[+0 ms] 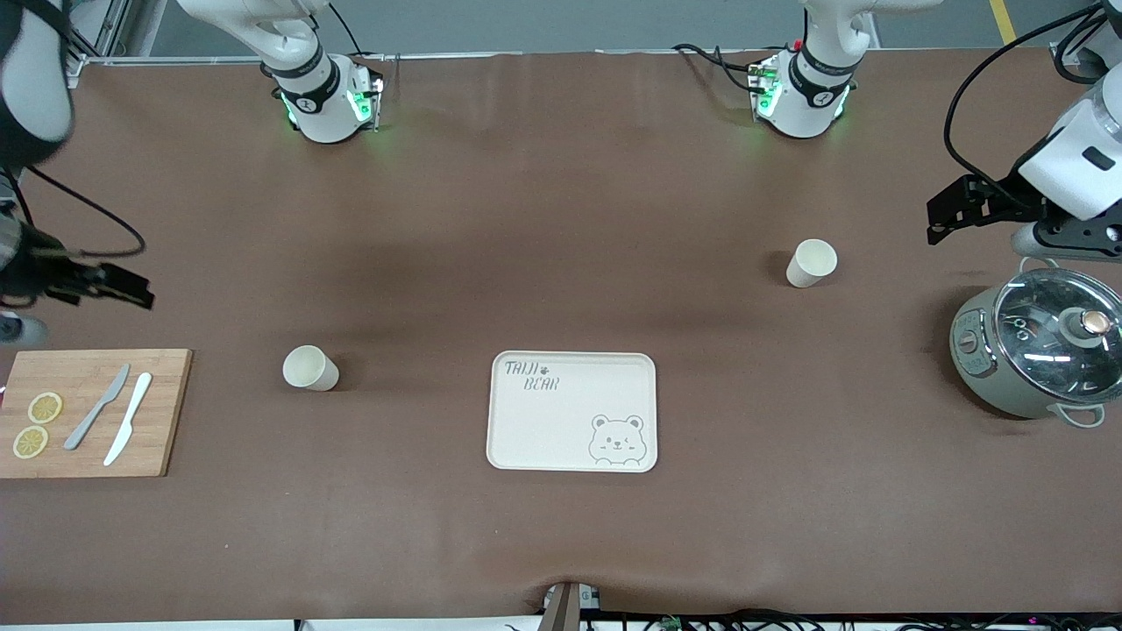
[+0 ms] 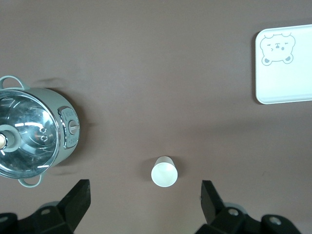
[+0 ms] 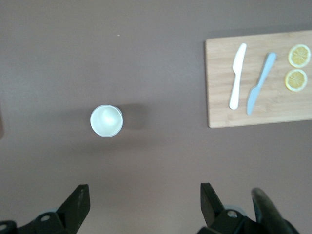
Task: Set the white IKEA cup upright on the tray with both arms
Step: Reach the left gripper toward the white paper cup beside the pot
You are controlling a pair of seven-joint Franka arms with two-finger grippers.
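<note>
The cream tray (image 1: 571, 412) with the bear drawing lies on the brown table, near the front camera. One white cup (image 1: 812, 263) stands upright toward the left arm's end, farther from the camera than the tray. A second white cup (image 1: 309, 368) stands upright toward the right arm's end, beside the tray. My left gripper (image 1: 945, 219) is open and empty, up in the air beside the pot; its wrist view shows the cup (image 2: 164, 171) just past the open gripper (image 2: 145, 201) and the tray (image 2: 285, 63). My right gripper (image 1: 123, 286) is open and empty above the table by the cutting board; its wrist view shows the other cup (image 3: 106, 121) past the gripper (image 3: 145, 202).
A grey pot with a glass lid (image 1: 1043, 350) stands at the left arm's end, also in the left wrist view (image 2: 34, 131). A wooden cutting board (image 1: 92, 412) with two knives and two lemon slices lies at the right arm's end, also in the right wrist view (image 3: 258, 78).
</note>
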